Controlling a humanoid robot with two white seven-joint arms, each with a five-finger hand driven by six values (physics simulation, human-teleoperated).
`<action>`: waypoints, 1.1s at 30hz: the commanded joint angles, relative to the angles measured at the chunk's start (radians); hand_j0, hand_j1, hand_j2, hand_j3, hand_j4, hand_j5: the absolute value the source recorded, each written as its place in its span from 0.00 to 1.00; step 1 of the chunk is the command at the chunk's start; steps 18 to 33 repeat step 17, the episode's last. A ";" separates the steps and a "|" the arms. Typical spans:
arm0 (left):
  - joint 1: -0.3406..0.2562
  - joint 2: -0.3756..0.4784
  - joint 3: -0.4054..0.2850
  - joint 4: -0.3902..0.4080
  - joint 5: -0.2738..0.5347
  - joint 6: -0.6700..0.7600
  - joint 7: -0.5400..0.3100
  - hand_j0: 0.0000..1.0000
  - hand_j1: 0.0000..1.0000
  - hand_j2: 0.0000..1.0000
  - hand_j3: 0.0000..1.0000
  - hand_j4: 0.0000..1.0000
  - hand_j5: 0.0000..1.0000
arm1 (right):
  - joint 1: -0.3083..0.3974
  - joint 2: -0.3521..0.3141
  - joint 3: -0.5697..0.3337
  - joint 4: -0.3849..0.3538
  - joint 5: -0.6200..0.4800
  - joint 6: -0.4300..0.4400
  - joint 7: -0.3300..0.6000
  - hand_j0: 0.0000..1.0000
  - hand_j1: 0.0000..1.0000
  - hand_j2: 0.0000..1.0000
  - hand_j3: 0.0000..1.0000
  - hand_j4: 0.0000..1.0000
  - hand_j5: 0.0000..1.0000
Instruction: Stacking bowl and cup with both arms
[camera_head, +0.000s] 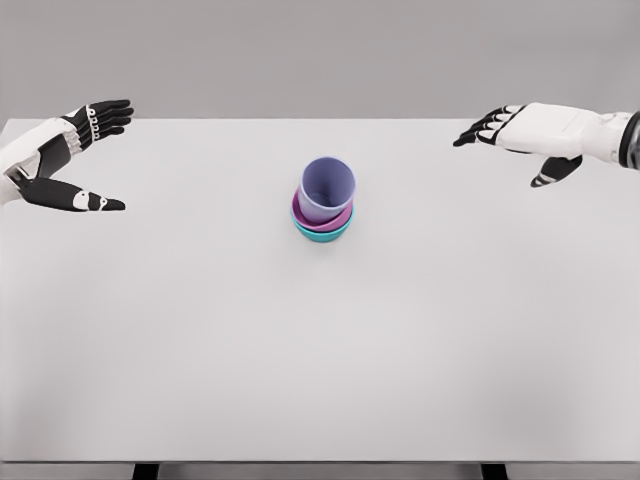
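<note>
- Here, at the middle of the white worktop (200, 350), we see the stack standing assembled: a lavender cup (327, 190) sits upright inside a magenta bowl (300, 212), which nests in a teal bowl (322, 236) at the bottom.
- Our left hand (75, 150) hangs over the far left of the worktop, fingers spread and thumb held apart, gripping nothing and well away from the stack.
- Our right hand (520, 135) mirrors it at the far right, fingers loosely extended, likewise holding nothing and well clear of the cup.
- We judge the stacking itself done, with all three pieces nested and neither hand touching them; what remains appears to be only clearing away.
- To finish well, we would keep both hands wide and level, moving them outward, not across the centre, so no finger brushes the tall cup.
- The cup looks the likeliest piece to topple, rising well above the shallow bowls and seeming to lean slightly toward the far side; we cannot tell whether it rests flat on the bowl's floor.
- If any correction were called for, we would come in from both sides together, steadying the bowls with one hand while the other settles the cup straight down.
</note>
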 joint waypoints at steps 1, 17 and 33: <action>0.000 0.002 0.000 0.000 0.005 0.003 0.000 1.00 1.00 1.00 1.00 1.00 1.00 | 0.000 -0.001 -0.001 0.000 -0.005 0.003 0.000 1.00 1.00 1.00 1.00 1.00 1.00; 0.014 0.000 0.014 -0.002 -0.003 0.003 0.000 1.00 1.00 1.00 1.00 1.00 1.00 | 0.003 0.002 0.001 -0.001 -0.005 0.003 0.000 1.00 1.00 1.00 1.00 1.00 1.00; 0.014 0.000 0.014 -0.002 -0.003 0.003 0.000 1.00 1.00 1.00 1.00 1.00 1.00 | 0.003 0.002 0.001 -0.001 -0.005 0.003 0.000 1.00 1.00 1.00 1.00 1.00 1.00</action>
